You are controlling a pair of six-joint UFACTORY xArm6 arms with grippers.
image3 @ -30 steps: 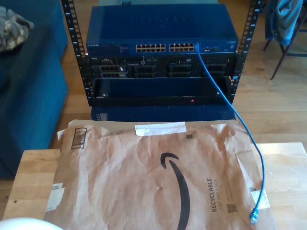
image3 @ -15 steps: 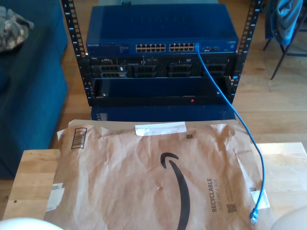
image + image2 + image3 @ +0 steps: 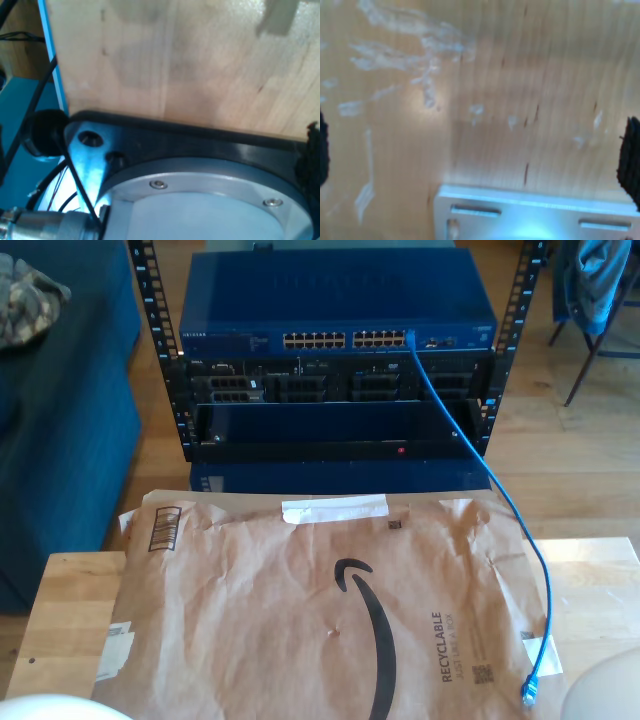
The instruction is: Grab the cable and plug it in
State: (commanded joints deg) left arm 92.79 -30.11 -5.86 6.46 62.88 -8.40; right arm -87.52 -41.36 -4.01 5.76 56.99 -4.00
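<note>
The cable point(image 3: 497, 485) runs from a port at the blue switch point(image 3: 337, 302) down to the paper mailer point(image 3: 320, 610) on the bench point(image 3: 60, 610), its free plug point(image 3: 528, 693) lying on the mailer's edge. My first gripper's and second gripper's fingers: spread.

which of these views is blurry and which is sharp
The second wrist view is soft: the wooden tabletop and its pale scuffs smear. The first wrist view is slightly blurred, with bluish glare on the metal flange. The exterior view is sharpest; the cable reads crisply.
</note>
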